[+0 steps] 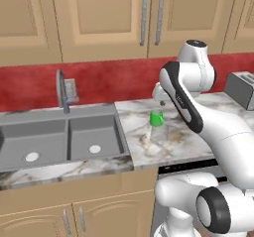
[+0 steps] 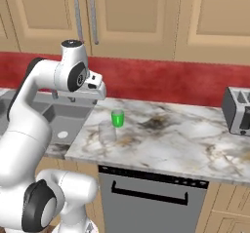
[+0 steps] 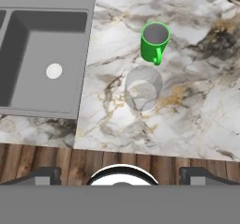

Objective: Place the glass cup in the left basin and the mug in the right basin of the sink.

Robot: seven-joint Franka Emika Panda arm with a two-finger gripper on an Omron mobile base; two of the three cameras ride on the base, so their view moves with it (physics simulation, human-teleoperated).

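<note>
Nothing placed yet: I see clear glass tumbler [image 3: 143,88] and bright green mug [image 3: 153,41] both on marble worktop [image 3: 197,106]; tool [image 3: 121,174] spread wide, empty, above them.

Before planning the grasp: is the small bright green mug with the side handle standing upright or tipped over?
Upright. The small bright green mug shows its round open mouth in the hand view, standing on the marble counter.

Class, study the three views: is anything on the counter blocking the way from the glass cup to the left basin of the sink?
Nothing visible does. The glass cup stands upright on the marble counter, with the mug just behind it, away from the sink. Between it and the left basin lie only bare counter and the right basin.
</note>
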